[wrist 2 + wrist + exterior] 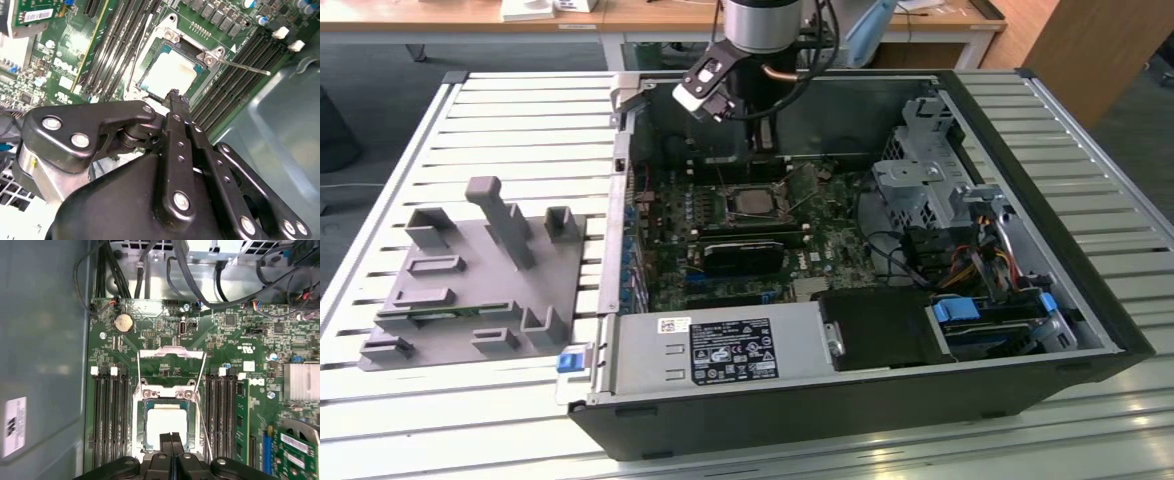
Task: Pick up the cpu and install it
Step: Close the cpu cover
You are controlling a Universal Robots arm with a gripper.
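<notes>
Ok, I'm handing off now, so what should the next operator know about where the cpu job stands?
Gripper: shut, holding nothing, poised over the cpu's edge; I cannot tell whether it touches.
Cpu: lying in the motherboard socket inside the open computer case.
Done: cpu is out of the grey tray and sits in the socket.
Left: the socket's hinged frame is open and its lever is unlatched.

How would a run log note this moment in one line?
chip: lying in socket | lid: open | tool: shut, empty, above chip
</notes>
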